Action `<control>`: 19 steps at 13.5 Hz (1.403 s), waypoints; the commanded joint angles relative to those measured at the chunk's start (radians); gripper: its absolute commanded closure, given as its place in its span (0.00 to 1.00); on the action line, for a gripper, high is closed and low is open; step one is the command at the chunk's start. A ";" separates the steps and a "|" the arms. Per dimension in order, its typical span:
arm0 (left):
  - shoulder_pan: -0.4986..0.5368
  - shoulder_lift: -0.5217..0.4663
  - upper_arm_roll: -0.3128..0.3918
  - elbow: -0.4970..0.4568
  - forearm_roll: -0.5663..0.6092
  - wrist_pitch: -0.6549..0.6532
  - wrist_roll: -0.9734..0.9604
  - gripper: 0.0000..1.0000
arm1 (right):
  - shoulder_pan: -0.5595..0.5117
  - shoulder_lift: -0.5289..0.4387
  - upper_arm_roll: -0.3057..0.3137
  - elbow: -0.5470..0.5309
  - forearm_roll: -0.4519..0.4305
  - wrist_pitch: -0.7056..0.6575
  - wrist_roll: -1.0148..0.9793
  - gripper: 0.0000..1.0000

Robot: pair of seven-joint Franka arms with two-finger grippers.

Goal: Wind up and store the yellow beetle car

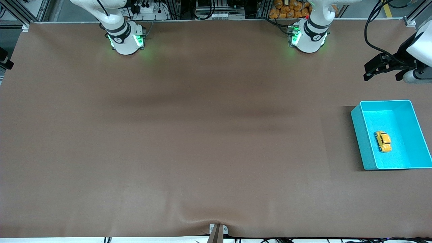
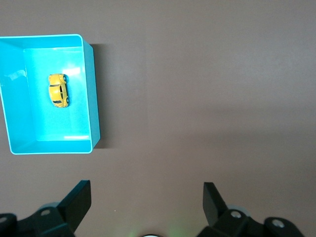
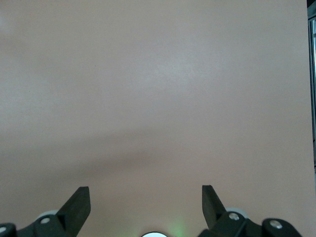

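Brown matting fills most of the frame, bare from the left edge to past its middle, with the two arm bases standing along the top of the table (image 1: 189,135). The right gripper (image 3: 145,205) only just shows at the left edge of the front view; its own wrist view shows its fingers spread wide over bare matting, holding nothing, and that arm waits. Moving right, the turquoise bin (image 1: 359,135) sits at the right edge of the frame, at the left arm's end of the table, and the yellow beetle car (image 1: 383,141) rests on its wheels on the bin's floor, clear of the walls. At the upper right edge of the frame the left gripper (image 1: 384,69) hangs in the air above the matting, up-frame of the bin, fingers likewise spread and empty; from its wrist camera the car (image 2: 58,90) and the bin (image 2: 95,98) lie off to one side. The car looks light, rigid and glossy, so likely to skid or tip under a careless pinch; the surest hold is probably across its flat flanks at mid-body, keeping the wheels free for winding.
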 commanded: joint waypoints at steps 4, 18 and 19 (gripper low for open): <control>0.001 0.001 -0.009 0.018 0.023 -0.003 0.031 0.00 | -0.007 -0.007 0.001 0.010 0.001 -0.011 0.004 0.00; 0.000 -0.005 -0.009 0.017 0.021 -0.003 0.051 0.00 | -0.005 -0.007 0.010 0.011 0.021 -0.013 0.004 0.00; 0.000 -0.005 -0.010 0.017 0.021 -0.005 0.051 0.00 | -0.002 -0.007 0.012 0.011 0.023 -0.014 0.003 0.00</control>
